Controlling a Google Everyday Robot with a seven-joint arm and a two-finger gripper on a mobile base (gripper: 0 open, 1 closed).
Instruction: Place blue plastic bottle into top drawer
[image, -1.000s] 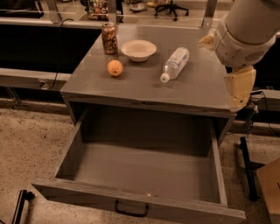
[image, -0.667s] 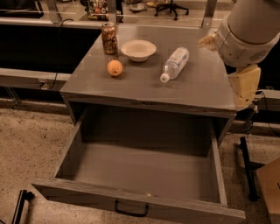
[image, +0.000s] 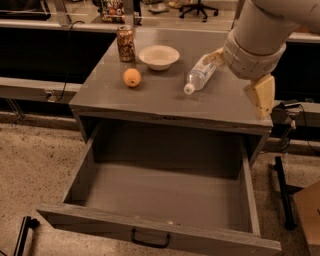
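gripper: you have the gripper (image: 239, 80) at the upper right, over the right edge of the cabinet top (image: 165, 102), on the end of a thick pale arm (image: 262, 30).
gripper state: spread wide. You see two tan fingers (image: 262, 95) well apart, one low on the right, the other up on the left by the bottle. Nothing is between them.
blue plastic bottle: the blue plastic bottle (image: 199, 76) is just left of the gripper, lying on its side on the cabinet top. The white cap points toward you and the base end sits at the left finger. You cannot tell whether finger and bottle touch.
top drawer: the top drawer (image: 160, 195) is below and left of the gripper and pulled fully out. You see a bare grey floor inside, and the black handle (image: 150, 240) is centred on the front panel.
bowl: the white bowl (image: 159, 56) is left of the gripper, beyond the bottle. It stands upright, apart from the bottle.
orange: the orange (image: 132, 77) is further left, in front of the bowl.
can: the brown can (image: 125, 43) is furthest left of the gripper, standing upright behind the orange and just beside the bowl.
box: a cardboard box (image: 307, 215) stands on the floor, below the gripper at the right edge.
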